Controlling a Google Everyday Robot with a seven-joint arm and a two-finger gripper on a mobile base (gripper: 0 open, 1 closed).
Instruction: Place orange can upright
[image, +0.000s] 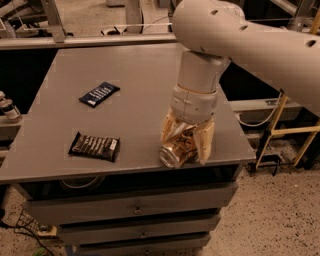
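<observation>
In the camera view, we see the orange can (172, 154) lying on its side near the front right edge of the tabletop (135, 75). The gripper (184, 150) is down over it, fingers (205, 142) spread to either flank and not clearly pinching it. We judge the can could roll off the front edge if one finger touches first. A grip across the lying can could also slip when it is tipped upright.

robot lab (speckled floor (280, 220), drawer cabinet (135, 210)), end effector (186, 145) over cabinet
</observation>
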